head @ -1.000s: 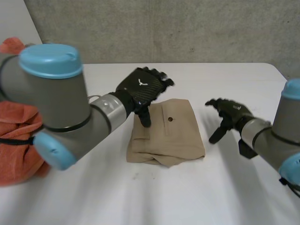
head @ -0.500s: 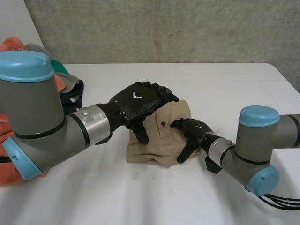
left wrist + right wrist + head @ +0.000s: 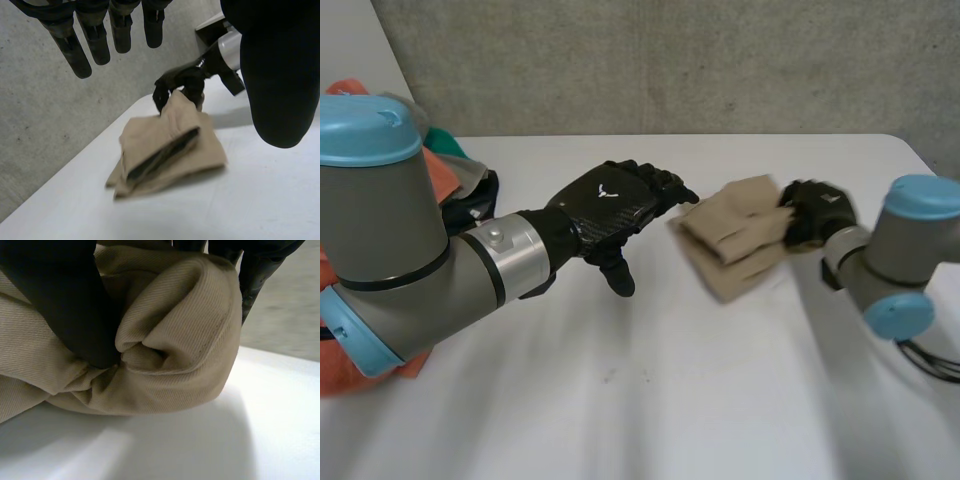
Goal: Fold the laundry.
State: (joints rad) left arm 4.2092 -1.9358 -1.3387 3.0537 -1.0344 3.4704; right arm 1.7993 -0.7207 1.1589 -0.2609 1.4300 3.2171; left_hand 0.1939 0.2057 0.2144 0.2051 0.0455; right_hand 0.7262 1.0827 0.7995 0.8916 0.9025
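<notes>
The folded tan garment (image 3: 732, 248) sits on the white tabletop (image 3: 660, 400), in its far half and toward the right edge. The right hand (image 3: 812, 212) clamps the garment's right-side edge; the right wrist view shows its thumb (image 3: 65, 300) and fingers (image 3: 252, 275) curled round a bunched fold of the cloth. The left hand (image 3: 620, 205) hovers over the middle of the tabletop, near the garment's left side but apart from it, its fingers (image 3: 82, 45) loosely extended and holding nothing. A pile of laundry (image 3: 460, 185), orange, green and dark, lies at the tabletop's left edge
</notes>
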